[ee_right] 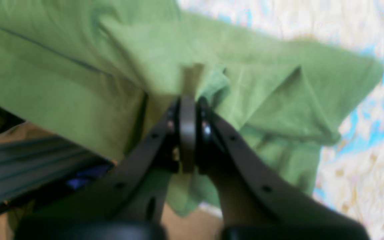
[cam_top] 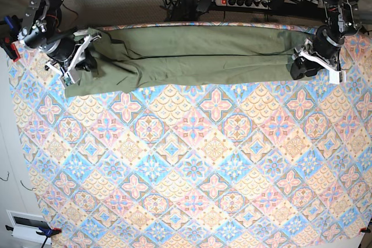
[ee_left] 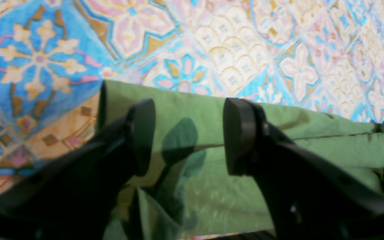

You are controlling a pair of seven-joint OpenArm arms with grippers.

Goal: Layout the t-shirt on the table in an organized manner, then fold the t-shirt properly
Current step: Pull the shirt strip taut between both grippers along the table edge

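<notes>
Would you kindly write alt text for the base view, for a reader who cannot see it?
An olive-green t-shirt lies folded into a long band across the far edge of a pastel diamond-tiled table. The right gripper pinches one end; the left gripper sits at the other, jaws open.

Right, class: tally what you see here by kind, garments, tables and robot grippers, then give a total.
Garments: 1, the t-shirt
Tables: 1, the table
Robot grippers: 2, the left gripper and the right gripper
Total: 4

I see the olive t-shirt (cam_top: 192,56) folded into 1 long band along the patterned table's (cam_top: 192,166) far edge.
</notes>
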